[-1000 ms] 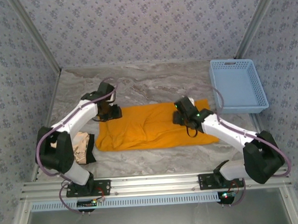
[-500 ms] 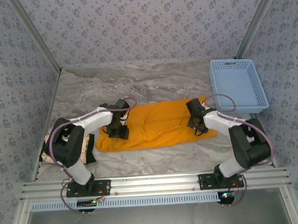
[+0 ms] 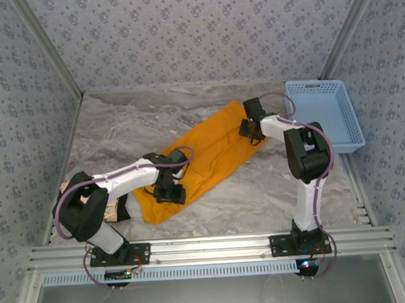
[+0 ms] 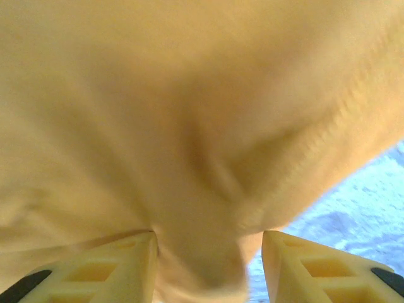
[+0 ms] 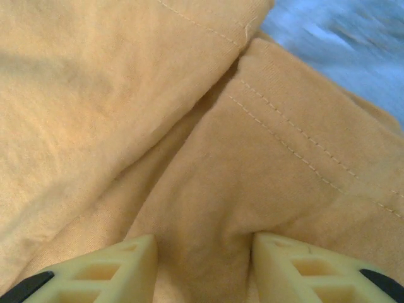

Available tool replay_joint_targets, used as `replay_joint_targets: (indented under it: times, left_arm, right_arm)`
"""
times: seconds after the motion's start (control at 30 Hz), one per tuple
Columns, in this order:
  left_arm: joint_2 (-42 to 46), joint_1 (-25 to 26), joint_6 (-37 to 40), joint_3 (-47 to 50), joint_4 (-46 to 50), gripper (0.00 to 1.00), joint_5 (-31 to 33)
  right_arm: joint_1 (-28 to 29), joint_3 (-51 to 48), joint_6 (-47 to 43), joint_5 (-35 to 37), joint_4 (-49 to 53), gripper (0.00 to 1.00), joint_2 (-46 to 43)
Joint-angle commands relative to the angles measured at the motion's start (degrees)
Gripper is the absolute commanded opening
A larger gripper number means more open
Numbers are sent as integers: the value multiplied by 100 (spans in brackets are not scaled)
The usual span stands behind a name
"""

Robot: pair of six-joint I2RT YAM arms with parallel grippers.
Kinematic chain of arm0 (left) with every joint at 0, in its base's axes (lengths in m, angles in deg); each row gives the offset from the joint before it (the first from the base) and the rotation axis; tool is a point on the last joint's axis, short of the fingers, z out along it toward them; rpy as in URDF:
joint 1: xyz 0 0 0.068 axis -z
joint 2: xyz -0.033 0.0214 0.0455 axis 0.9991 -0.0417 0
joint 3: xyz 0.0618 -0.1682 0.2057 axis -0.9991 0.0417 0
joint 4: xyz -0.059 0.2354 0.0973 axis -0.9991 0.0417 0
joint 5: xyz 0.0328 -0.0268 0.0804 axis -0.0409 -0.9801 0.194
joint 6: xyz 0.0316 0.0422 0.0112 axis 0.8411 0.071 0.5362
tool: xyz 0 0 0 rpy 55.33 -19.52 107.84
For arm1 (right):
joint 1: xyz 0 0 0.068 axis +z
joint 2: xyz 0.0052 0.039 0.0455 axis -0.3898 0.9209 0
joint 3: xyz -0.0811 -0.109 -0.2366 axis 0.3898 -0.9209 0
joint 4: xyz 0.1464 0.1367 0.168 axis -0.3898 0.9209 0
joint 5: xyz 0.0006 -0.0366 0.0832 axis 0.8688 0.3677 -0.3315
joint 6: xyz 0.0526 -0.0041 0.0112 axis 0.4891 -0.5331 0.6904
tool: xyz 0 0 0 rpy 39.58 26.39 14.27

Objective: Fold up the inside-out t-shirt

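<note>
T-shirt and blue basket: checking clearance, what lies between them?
In the top view, the right arm spans that gap, the right end effector on the t-shirt; otherwise bare table up to the blue basket.

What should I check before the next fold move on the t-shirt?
1. Left gripper has cloth: ok, the t-shirt is bunched between its fingers.
2. Right gripper has cloth: ok, a stitched fold sits between its fingers.
3. T-shirt flat: not ok, it lies diagonally on the table and is creased.
4. T-shirt clear of the basket: ok, they are apart.
5. T-shirt clear of the beige cloth: cannot tell, they are close and may be touching.
</note>
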Motion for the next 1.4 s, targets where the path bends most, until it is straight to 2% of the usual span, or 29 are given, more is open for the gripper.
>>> replay_joint_targets:
  times: [0.0,0.17,0.3,0.5,0.6,0.7,0.8,0.9,0.97,1.07,1.2,1.37]
  left_arm:
    - [-301,306,-304,-261,-375,48,-645]
    - [-1039,589,-520,-821,-1222,48,-1439]
    - [-1676,889,-599,-1565,-1451,47,-1656]
    - [-2003,951,-568,-2794,-1666,48,-2190]
    - [-1571,841,-431,-3017,-1508,49,-2121]
    - [-802,562,-434,-2608,-1569,49,-2132]
    - [-73,84,-249,-2115,-1072,50,-1704]
    - [597,-872,-271,-1338,-647,49,-1155]
    - [975,-1627,-320,-843,-585,49,-900]
    - [1277,-2217,-65,-584,-516,51,-339]
    - [1258,-2570,37,-476,-660,53,-157]
    - [940,-2642,154,-399,-772,53,-254]
  right_arm:
    - [-7,684,-307,-496,253,45,539]
    - [38,1681,-520,-756,430,46,1069]
    - [17,2125,-692,-1010,565,48,1135]
    - [-94,2037,-650,-1430,956,55,111]
    - [-87,1415,-661,-1411,1165,57,-714]
    - [15,528,-473,-1303,1209,57,-1462]
    - [383,-410,-170,-1433,1051,56,-2020]
    - [1192,-1267,159,-1435,746,53,-2374]
    - [1947,-1559,282,-1287,675,52,-2474]
    - [2866,-1807,181,-1432,566,50,-2517]
    - [3697,-1907,-210,-1413,610,50,-2201]
    - [3963,-2247,-99,-1599,775,48,-1823]
